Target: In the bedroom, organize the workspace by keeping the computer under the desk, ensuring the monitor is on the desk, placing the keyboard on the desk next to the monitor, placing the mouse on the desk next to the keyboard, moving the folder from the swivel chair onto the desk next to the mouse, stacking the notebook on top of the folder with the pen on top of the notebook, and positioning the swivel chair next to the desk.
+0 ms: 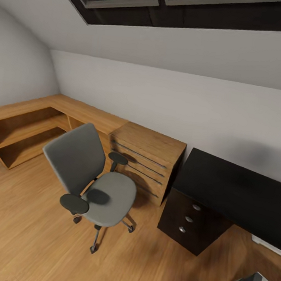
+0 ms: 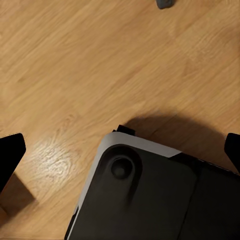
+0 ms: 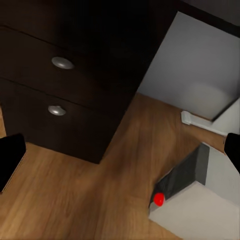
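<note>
You have the grey upholstered swivel chair [image 1: 93, 183] left of the glossy black desk [image 1: 235, 189] (light-grey computer tower [image 3: 200, 195] near right); both grippers gape wide, empty.

Swivel chair [image 1: 93, 183]: matt grey cloth, black plastic armrests. Floor [image 1: 22, 236]: smooth light wood. Dresser [image 1: 149, 158]: oak-look wood. Table [image 1: 239, 190]: black top. Computer [image 3: 197, 195]: matt grey casing.

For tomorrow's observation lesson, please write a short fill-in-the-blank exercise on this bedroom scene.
1. The swivel chair has a ____ seat.
2. The dark drawer unit under the desk shows ____ round knobs in the head view.
3. The computer on the floor has a small ____ light.

Missing words: grey; three; red
</note>
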Motion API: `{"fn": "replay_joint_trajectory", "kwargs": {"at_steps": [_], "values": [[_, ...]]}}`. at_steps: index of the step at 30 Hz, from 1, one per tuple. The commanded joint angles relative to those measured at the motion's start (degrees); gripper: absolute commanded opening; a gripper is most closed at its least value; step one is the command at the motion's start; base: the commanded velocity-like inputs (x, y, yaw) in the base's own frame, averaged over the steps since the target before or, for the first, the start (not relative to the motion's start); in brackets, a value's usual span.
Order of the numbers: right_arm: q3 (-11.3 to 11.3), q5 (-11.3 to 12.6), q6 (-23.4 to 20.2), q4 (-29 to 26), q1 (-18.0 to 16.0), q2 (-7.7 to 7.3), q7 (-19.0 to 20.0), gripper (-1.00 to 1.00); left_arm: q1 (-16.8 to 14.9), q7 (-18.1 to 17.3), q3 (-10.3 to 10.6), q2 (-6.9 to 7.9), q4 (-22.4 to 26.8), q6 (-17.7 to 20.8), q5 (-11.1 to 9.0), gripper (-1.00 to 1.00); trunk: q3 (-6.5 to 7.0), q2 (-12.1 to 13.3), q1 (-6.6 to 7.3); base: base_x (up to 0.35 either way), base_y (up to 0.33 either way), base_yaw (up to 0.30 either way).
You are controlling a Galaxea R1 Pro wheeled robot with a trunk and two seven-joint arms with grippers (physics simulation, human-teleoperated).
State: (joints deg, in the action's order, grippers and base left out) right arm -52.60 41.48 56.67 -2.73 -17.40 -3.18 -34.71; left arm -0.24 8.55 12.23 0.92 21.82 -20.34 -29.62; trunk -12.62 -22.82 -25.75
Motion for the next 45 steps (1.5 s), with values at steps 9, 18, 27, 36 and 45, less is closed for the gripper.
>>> {"fn": "replay_joint_trajectory", "kwargs": {"at_steps": [9,18,27,36,45], "values": [[-0.4,0.0,0.0,-0.1,0.0,-0.01,-0.6,1.00,0.0,0.4,0.5,0.05,0.0,-0.3,-0.2,1.00,-0.12,-0.1,-0.03,0.000,0.000,0.267],[-0.4,-0.2,0.6,-0.1,0.0,-0.02,-0.5,1.00,0.0,0.4,0.8,-0.03,-0.9,-0.3,-0.1,1.00,0.01,-0.1,-0.03,0.000,0.000,0.269],[-0.6,-0.3,3.3,1.7,0.0,0.64,-0.5,1.00,0.0,0.4,1.0,-0.04,-1.2,-0.3,-0.1,1.00,0.50,-0.1,-0.03,0.000,0.000,0.224],[-0.6,-0.3,3.3,2.1,0.0,0.88,-0.5,1.00,0.0,0.3,1.2,-0.14,-1.2,-0.3,0.2,1.00,1.18,-0.1,-0.03,0.000,0.000,0.172],[-0.5,-0.5,3.3,2.1,0.0,0.88,-0.5,1.00,0.0,0.3,1.3,-0.08,-1.2,-0.3,0.3,1.00,1.86,-0.1,-0.03,0.150,0.000,0.166]]}}
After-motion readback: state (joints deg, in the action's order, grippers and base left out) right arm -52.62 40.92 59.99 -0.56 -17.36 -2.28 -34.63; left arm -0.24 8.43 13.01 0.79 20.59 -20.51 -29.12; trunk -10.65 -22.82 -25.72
